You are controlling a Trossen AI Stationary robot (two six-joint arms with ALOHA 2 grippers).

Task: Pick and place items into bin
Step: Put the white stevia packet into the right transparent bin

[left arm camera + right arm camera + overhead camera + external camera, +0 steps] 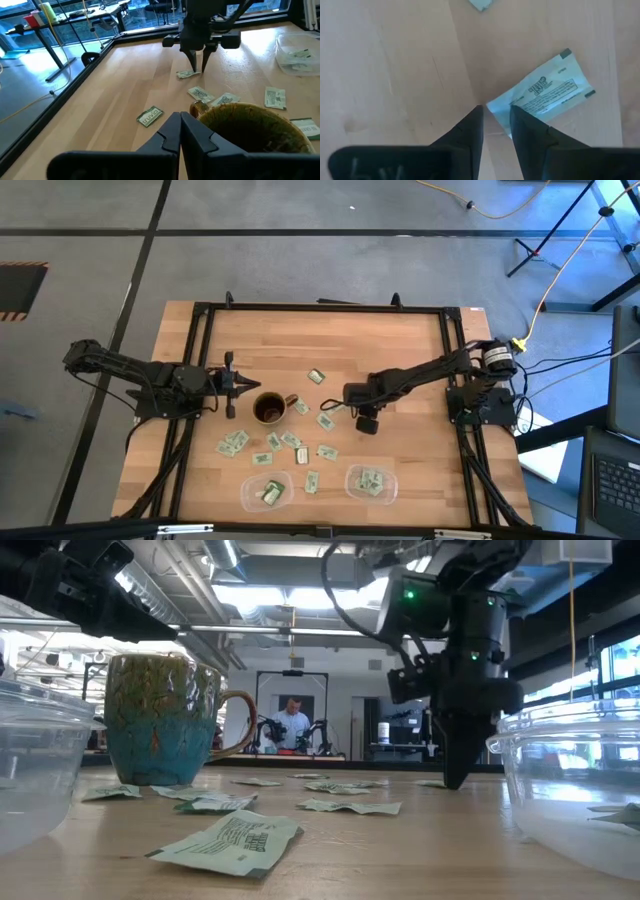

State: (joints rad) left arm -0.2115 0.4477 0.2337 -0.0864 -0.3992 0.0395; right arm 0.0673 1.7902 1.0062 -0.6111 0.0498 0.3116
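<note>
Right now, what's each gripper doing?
Left gripper: shut, empty, beside the mug.
Right gripper: open, tips down at a corner of a packet, not holding it.

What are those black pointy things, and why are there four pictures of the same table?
They are two robot arms, each ending in a two-finger pincher called a gripper. One camera looks down from above, one sits low on the table, and one rides on each arm's wrist. On the wooden table lie many small green-and-white packets, a brown-and-turquoise mug and two clear plastic tubs with a few packets already inside. The right gripper points down with its fingers a little apart, tips at the corner of one packet; it is not holding it yet. The left gripper waits beside the mug, shut and empty.
</note>
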